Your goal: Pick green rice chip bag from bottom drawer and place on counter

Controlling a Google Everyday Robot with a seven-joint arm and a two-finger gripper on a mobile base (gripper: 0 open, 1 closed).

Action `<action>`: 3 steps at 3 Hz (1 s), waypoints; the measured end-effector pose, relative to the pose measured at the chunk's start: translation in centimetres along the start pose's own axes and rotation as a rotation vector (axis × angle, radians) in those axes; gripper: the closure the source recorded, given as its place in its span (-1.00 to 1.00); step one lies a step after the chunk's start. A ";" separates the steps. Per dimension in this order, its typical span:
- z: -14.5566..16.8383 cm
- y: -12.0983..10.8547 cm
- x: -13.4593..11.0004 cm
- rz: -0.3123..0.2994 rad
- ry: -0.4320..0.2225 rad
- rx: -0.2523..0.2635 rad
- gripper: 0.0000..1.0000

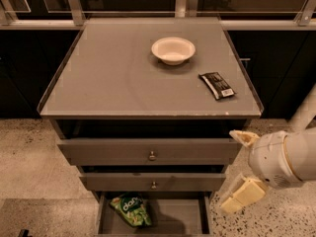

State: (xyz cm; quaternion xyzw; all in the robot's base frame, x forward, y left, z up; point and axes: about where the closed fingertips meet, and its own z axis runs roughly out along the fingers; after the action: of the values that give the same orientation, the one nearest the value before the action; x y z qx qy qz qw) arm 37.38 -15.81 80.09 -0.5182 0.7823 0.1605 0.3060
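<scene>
The green rice chip bag (131,209) lies in the left part of the open bottom drawer (177,220), on its flat grey floor. The counter (113,78) is the grey top of the cabinet above it. My gripper (239,168) hangs to the right of the cabinet, about level with the counter, pointing left. It is open and empty, with one cream finger (243,137) above and the other below. It is well right of and above the bag.
A white bowl (173,50) stands at the back middle of the counter. A small black flat wrapper (217,85) lies near its right edge. Two upper drawers with round knobs (152,156) stick out slightly. Speckled floor surrounds the cabinet.
</scene>
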 end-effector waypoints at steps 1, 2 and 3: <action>-0.2 0.0 -0.2 0.000 0.003 0.004 -1.00; 1.5 0.8 2.1 0.040 0.021 0.044 -1.00; 5.8 2.5 7.7 0.132 0.023 0.069 -1.00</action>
State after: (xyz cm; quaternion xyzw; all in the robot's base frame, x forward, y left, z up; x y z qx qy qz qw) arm 34.82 -16.93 70.54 -0.4567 0.8232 0.1474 0.3034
